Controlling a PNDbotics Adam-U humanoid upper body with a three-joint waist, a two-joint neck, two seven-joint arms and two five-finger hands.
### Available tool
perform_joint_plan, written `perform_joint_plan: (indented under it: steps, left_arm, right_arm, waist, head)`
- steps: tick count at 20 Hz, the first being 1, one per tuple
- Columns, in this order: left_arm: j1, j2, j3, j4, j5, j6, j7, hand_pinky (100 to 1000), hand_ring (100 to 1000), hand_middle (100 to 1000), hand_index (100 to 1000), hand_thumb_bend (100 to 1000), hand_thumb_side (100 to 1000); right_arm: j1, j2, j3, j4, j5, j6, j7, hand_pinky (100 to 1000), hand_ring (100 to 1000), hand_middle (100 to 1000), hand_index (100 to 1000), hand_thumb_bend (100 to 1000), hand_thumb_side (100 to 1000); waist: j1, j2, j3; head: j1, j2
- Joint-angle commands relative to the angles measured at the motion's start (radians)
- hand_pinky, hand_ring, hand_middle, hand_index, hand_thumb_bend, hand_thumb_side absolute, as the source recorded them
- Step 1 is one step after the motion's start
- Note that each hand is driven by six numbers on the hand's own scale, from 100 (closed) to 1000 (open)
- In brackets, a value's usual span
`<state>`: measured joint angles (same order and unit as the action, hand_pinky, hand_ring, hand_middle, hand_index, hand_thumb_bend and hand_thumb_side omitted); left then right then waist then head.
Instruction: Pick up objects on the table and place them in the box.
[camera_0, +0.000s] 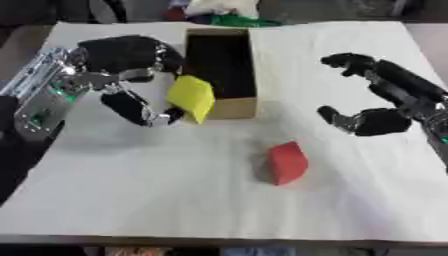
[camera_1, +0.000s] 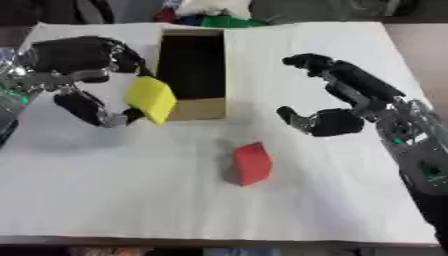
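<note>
I see the white table (camera_0: 131, 190) and on it the open box (camera_0: 220, 70). My left hand (camera_0: 131, 75) pinches the yellow block (camera_0: 192, 97) at the box's near-left corner — my right hand (camera_1: 337, 107) hangs with spread fingers, holding nothing. The red block (camera_0: 287, 162) lies nearer to me.

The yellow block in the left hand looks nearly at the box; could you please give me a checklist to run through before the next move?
1. Left hand holds the yellow block: ok, thumb and fingers pinch it.
2. Block lifted off the table: ok.
3. Block over the box opening: not ok, it sits at the box's near left corner, outside the rim.
4. Box interior free: cannot tell, too dark.
5. Right hand out of the way: ok, open, right of the box.
6. Red block waiting: ok, on the table, untouched.
</note>
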<state>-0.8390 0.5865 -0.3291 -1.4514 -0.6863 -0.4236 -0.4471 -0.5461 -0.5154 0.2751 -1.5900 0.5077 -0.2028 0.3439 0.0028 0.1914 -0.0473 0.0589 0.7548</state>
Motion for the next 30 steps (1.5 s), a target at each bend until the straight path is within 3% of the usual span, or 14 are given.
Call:
perform_joint_plan:
  steps: [1, 5, 6, 8, 14, 17, 20, 22, 23, 30]
  left_arm:
    - [-0.063, -0.024, 0.045, 0.085, -0.052, 0.012, 0.031, 778, 685, 570, 783, 227, 517]
    - [-0.131, -0.083, 0.082, 0.231, -0.146, 0.016, 0.078, 778, 686, 574, 786, 199, 503]
    - [-0.145, -0.099, 0.092, 0.269, -0.173, 0.018, 0.092, 778, 687, 577, 788, 241, 520]
    - [-0.167, -0.130, 0.108, 0.344, -0.226, 0.017, 0.118, 778, 690, 586, 795, 240, 526]
    - [-0.186, -0.190, 0.139, 0.500, -0.335, 0.001, 0.196, 776, 694, 605, 808, 262, 566]
    - [-0.179, -0.201, 0.134, 0.528, -0.361, -0.019, 0.208, 783, 709, 638, 834, 292, 596]
    - [-0.167, -0.196, 0.125, 0.533, -0.386, -0.031, 0.196, 815, 763, 749, 911, 424, 669]
    - [-0.162, -0.191, 0.124, 0.524, -0.396, -0.035, 0.188, 820, 769, 763, 922, 450, 682]
    - [-0.160, -0.188, 0.124, 0.517, -0.400, -0.036, 0.186, 830, 779, 782, 937, 525, 706]
    - [-0.141, -0.161, 0.119, 0.470, -0.427, -0.041, 0.159, 851, 797, 819, 964, 617, 782]
  right_arm:
    - [-0.018, -0.010, -0.002, -0.005, -0.012, -0.003, 0.004, 846, 934, 923, 1000, 291, 576]
    - [-0.022, -0.004, 0.003, -0.006, -0.015, -0.006, 0.008, 845, 934, 922, 1000, 290, 577]
    - [-0.023, -0.002, 0.004, -0.006, -0.016, -0.007, 0.009, 845, 934, 922, 1000, 289, 577]
    - [-0.025, 0.001, 0.007, -0.006, -0.017, -0.008, 0.011, 845, 934, 922, 1000, 288, 577]
    - [-0.030, 0.009, 0.010, -0.007, -0.020, -0.010, 0.014, 844, 934, 922, 1000, 287, 577]
    - [-0.029, 0.010, 0.009, -0.007, -0.021, -0.009, 0.013, 844, 934, 922, 1000, 286, 577]
    - [-0.025, 0.007, 0.007, -0.006, -0.021, -0.008, 0.011, 844, 934, 922, 1000, 284, 579]
    - [-0.023, 0.006, 0.006, -0.006, -0.020, -0.008, 0.010, 844, 934, 922, 1000, 284, 579]
    - [-0.022, 0.007, 0.006, -0.006, -0.020, -0.008, 0.010, 844, 934, 922, 1000, 283, 580]
    - [-0.019, 0.006, 0.003, -0.005, -0.018, -0.007, 0.008, 844, 935, 922, 1000, 278, 582]
  waist:
    - [0.000, -0.017, -0.006]
    - [0.001, -0.015, -0.017]
    - [0.001, -0.014, -0.020]
    - [0.001, -0.013, -0.026]
    - [0.001, -0.009, -0.042]
    - [0.000, -0.008, -0.045]
    - [0.000, -0.010, -0.044]
    - [0.000, -0.012, -0.041]
    - [0.001, -0.013, -0.039]
    - [-0.001, -0.013, -0.036]
  head:
    - [0.002, -0.009]
    - [0.004, -0.014]
    - [0.005, -0.015]
    - [0.004, -0.019]
    - [-0.003, -0.031]
    - [-0.006, -0.032]
    - [-0.007, -0.031]
    - [-0.007, -0.029]
    - [-0.007, -0.029]
    - [-0.010, -0.029]
